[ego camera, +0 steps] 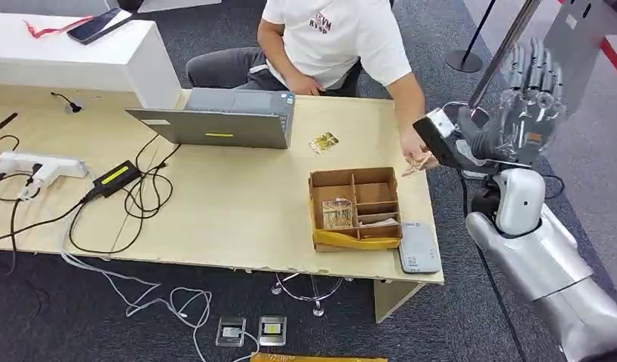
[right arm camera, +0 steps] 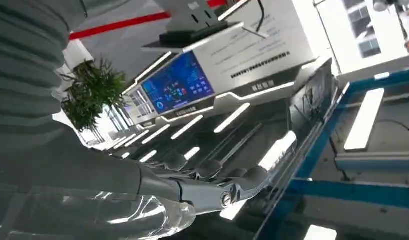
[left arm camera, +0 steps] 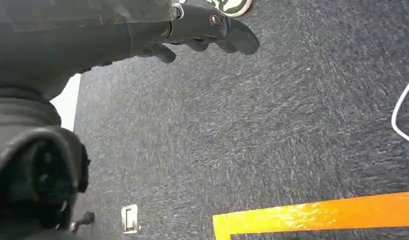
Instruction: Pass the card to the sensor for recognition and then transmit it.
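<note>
The shiny silver right hand (ego camera: 533, 98) is up beside the desk (ego camera: 237, 204), fingers straight and apart, holding nothing. A person's hand (ego camera: 417, 154) holds the thin gold card (ego camera: 415, 166) just beside it. The dark left hand (left arm camera: 202, 30) hangs over grey carpet (left arm camera: 272, 130), fingers loosely apart, holding nothing.

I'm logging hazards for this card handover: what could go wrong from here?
The right hand is raised, fingers spread, holding nothing, while the person's hand holds a card at the table's edge; a mistimed handover could drop it. Lowering the arm could bump the person or the card reader overhanging the edge.
</note>
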Available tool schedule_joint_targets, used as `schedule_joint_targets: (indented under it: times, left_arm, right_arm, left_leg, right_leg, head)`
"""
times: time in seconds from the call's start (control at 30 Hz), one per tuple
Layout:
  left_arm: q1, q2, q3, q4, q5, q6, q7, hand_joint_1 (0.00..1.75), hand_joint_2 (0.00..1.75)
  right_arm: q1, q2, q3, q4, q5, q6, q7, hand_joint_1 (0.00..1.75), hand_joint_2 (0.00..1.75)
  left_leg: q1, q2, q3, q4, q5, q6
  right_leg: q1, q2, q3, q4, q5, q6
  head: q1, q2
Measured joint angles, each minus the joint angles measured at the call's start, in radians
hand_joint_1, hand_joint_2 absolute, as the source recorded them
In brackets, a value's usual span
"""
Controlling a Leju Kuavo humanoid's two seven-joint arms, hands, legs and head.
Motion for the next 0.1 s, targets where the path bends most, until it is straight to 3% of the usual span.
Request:
schedule_joint_targets:
  times: [0.1]
  left_arm:
    - [0.006, -0.003, 0.019, 0.001, -0.032, 0.000, -0.003, 0.00, 0.00]
  right_arm:
    - [0.106, -0.018, -0.109, -0.102, 0.075, 0.000, -0.071, 0.00, 1.75]
  left_leg:
    - [0.001, 0.000, 0.001, 0.000, 0.000, 0.000]
  right_leg:
    - [0.001, -0.001, 0.001, 0.000, 0.000, 0.000]
  head:
    - [0.000, 0.000]
